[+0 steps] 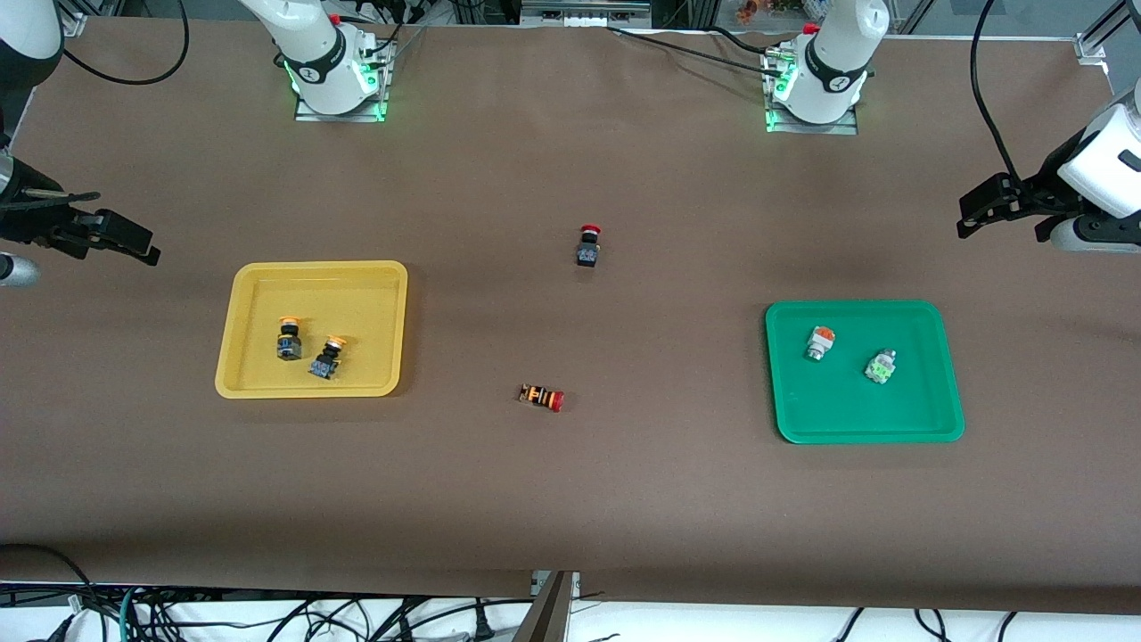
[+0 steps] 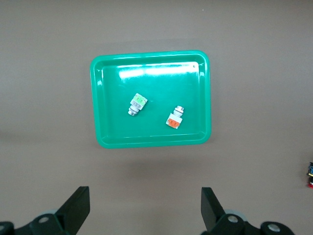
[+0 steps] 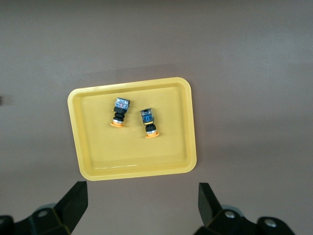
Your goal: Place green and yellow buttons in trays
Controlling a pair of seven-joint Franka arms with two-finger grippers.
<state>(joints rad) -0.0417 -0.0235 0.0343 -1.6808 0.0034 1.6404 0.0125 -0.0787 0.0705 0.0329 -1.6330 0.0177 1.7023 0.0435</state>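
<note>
Two yellow-capped buttons (image 1: 288,340) (image 1: 327,357) lie in the yellow tray (image 1: 357,303); they also show in the right wrist view (image 3: 119,111) (image 3: 148,123) in the tray (image 3: 137,152). A white button with an orange face (image 1: 818,342) and one with a green face (image 1: 880,366) lie in the green tray (image 1: 847,401); the left wrist view shows them (image 2: 175,117) (image 2: 137,104) in the tray (image 2: 151,88). My left gripper (image 1: 998,223) (image 2: 145,210) is open and empty, raised over the table at its end. My right gripper (image 1: 111,239) (image 3: 142,208) is open and empty, raised at its end.
A red-capped black button (image 1: 587,245) stands at the table's middle, also at the edge of the left wrist view (image 2: 310,175). A red-capped button with an orange-striped body (image 1: 542,397) lies nearer the front camera, between the trays.
</note>
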